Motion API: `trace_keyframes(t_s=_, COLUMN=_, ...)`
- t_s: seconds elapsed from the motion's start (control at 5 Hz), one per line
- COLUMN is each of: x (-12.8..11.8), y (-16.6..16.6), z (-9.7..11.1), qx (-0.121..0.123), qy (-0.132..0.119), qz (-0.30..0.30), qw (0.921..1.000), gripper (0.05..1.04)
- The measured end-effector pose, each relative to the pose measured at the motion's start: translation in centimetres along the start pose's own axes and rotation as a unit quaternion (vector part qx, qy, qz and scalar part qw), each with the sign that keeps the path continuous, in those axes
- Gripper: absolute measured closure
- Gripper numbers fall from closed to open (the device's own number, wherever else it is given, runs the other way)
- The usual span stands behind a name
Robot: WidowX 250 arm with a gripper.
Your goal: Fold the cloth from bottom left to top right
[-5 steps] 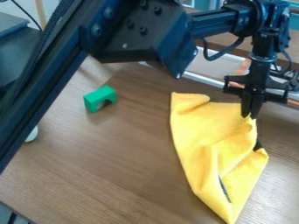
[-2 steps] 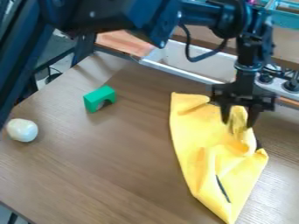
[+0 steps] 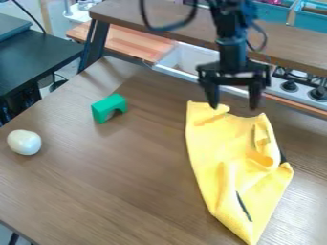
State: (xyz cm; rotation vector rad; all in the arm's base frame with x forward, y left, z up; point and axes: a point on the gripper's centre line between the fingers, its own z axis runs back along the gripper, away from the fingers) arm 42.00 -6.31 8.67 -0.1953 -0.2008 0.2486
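Observation:
Above the top edge of the yellow cloth, my gripper (image 3: 235, 104) hangs open, its two fingers spread wide with nothing between them. The yellow cloth (image 3: 220, 148) lies on the right part of the table, rumpled and folded into a long shape that narrows to a point at the bottom. Creases and a raised fold run along its right half, and a dark patch shows at its right edge.
A green arch block (image 3: 109, 107) sits left of the cloth, and a white egg-shaped object (image 3: 24, 142) lies at the table's left side. Behind the table (image 3: 115, 172) stand a white sink (image 3: 185, 60) and a stove with knobs (image 3: 289, 86).
The gripper has opened and let go of the cloth, then moved up and left. The upper part of the cloth has settled a little, while its lower part has stayed put.

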Motion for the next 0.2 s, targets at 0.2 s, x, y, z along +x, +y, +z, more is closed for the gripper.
trace_keyframes(t_s=0.2, x=-0.83, y=5.95, z=2.73, qx=0.003, qy=-0.007, qz=0.031, qw=0.9995, gripper=0.083)
